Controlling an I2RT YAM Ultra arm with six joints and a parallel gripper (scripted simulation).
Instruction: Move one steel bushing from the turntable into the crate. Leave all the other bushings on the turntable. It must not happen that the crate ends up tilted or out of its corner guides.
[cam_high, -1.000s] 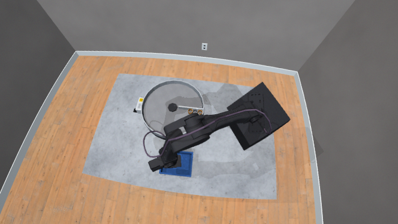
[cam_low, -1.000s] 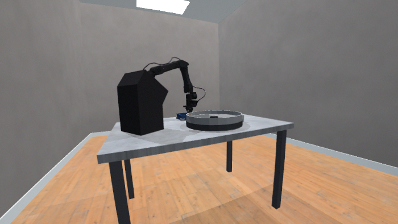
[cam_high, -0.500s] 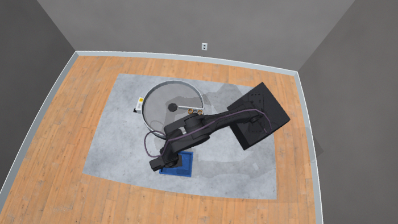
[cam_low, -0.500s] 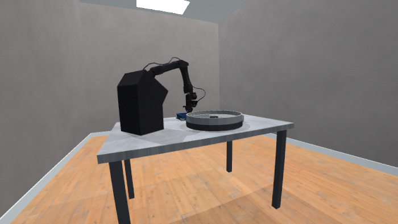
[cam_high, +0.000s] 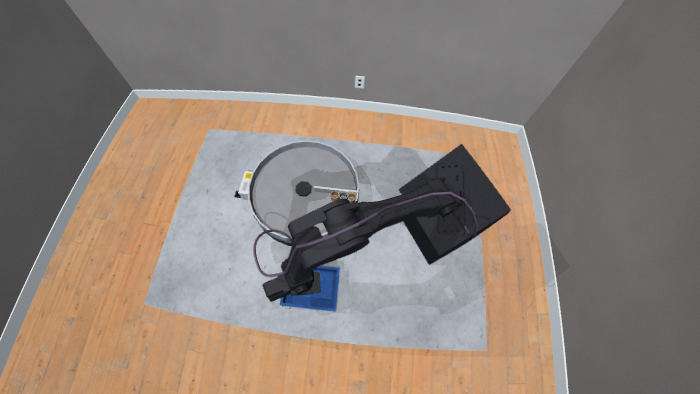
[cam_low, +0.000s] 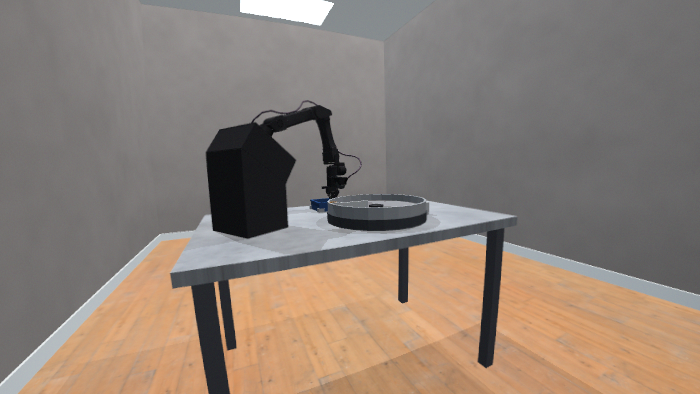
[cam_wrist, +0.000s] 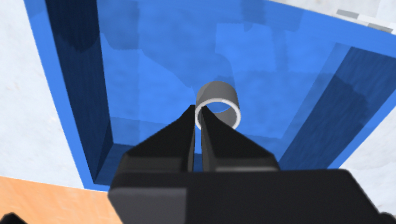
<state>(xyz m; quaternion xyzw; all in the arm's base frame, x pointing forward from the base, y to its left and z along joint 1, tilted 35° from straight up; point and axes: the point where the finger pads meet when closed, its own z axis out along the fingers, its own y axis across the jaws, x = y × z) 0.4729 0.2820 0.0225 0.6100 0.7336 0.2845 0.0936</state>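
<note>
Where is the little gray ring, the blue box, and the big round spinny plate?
steel bushing (cam_wrist: 226, 93), wrist view, its outer wall.
crate (cam_wrist: 60, 90), wrist view, its left wall's rim.
turntable (cam_high: 256, 176), top view, its left rim.

I see one steel bushing (cam_wrist: 218, 101) – a short grey tube with a pale, bright rim – hanging above the floor of the crate, its wall pinched between the fingers of the closed end effector (cam_wrist: 198, 120). The crate (cam_high: 327, 292) is a blue open-topped box with darker inner walls, sitting on the tabletop (cam_high: 405, 305) just beside the turntable. The turntable (cam_high: 280, 170) is a round grey dish with a raised rim – on it, near a pale bar, sit a few more bushings (cam_high: 344, 196), two brass-coloured.
</note>
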